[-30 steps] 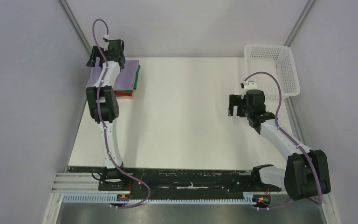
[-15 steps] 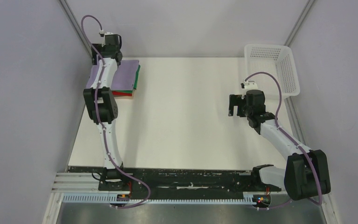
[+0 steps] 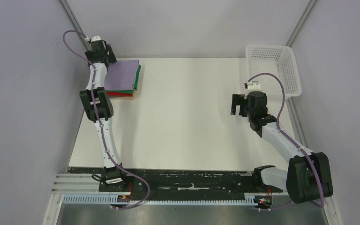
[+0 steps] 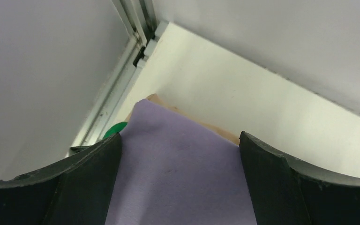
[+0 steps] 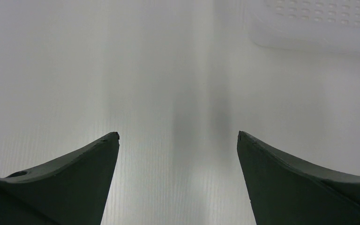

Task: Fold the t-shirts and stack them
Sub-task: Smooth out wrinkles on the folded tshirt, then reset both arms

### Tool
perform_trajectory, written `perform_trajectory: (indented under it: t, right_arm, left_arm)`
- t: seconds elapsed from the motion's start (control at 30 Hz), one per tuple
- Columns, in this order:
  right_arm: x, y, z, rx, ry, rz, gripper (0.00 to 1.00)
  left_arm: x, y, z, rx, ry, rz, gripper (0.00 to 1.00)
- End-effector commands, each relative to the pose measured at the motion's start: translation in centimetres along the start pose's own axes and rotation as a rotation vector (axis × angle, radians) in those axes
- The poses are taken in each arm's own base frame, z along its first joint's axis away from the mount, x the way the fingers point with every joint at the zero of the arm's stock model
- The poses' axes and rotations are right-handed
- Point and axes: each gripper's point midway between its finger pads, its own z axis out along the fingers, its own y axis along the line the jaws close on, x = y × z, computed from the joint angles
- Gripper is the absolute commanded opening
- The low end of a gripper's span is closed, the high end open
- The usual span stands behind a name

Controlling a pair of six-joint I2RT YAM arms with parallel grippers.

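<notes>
The t-shirts [image 3: 123, 78] lie stacked far-left on the worktop [image 3: 187, 117], lilac over green and red, perhaps more beneath; stacking looks done. Both gape empty: the left end effector [image 4: 179, 140] hangs above them and the right end effector [image 5: 178, 136] over bare worktop, and the left one is moving lower.

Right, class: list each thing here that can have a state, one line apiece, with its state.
lilac t-shirt: folded flat, topmost.
green t-shirt: folded, under the lilac one, only its edge showing.
red t-shirt: folded, below the green.
basket: upright.
left gripper: open, over the lilac t-shirt.
right gripper: open, holding nothing.
</notes>
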Motion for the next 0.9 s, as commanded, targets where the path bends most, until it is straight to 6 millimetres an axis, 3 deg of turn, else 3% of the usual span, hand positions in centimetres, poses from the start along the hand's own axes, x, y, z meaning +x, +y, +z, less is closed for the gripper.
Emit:
perform_trajectory:
  t: [0.0,0.1,0.17,0.37,0.53,0.67,0.73,0.87]
  right_arm:
    - [-2.8,-0.4,-0.1,0.022,-0.107,0.031,0.98]
    - [-3.0,-0.1,0.0,0.012,-0.118,0.047,0.98]
    - [-3.1,0.3,0.1,-0.009,-0.124,0.057,0.98]
    - [-3.3,0.7,-0.4,-0.038,-0.138,0.065,0.98]
    - [-3.9,0.9,-1.6,-0.053,-0.176,0.081,0.98]
    - [-4.4,0.6,-2.9,-0.054,-0.219,0.084,0.98]
    - [-4.4,0.0,-3.4,-0.024,-0.23,0.094,0.98]
    - [-4.3,-0.7,-4.4,0.007,-0.25,0.109,0.98]
  left_arm:
    - [1.7,-0.9,2.6,0.128,0.021,-0.15,1.0]
    - [3.9,-0.2,3.7,0.122,0.064,-0.189,1.0]
    - [4.3,-0.5,3.8,0.154,0.086,-0.216,1.0]
    - [1.6,-0.3,1.5,0.178,0.046,-0.202,1.0]
    - [-2.6,0.3,-2.7,0.145,-0.008,-0.225,1.0]
    - [-7.3,0.3,-7.9,0.108,-0.128,-0.241,1.0]
    - [-7.4,-0.5,-9.1,0.154,-0.143,-0.298,1.0]
    - [-5.2,-2.4,-10.8,0.203,-0.091,-0.376,1.0]
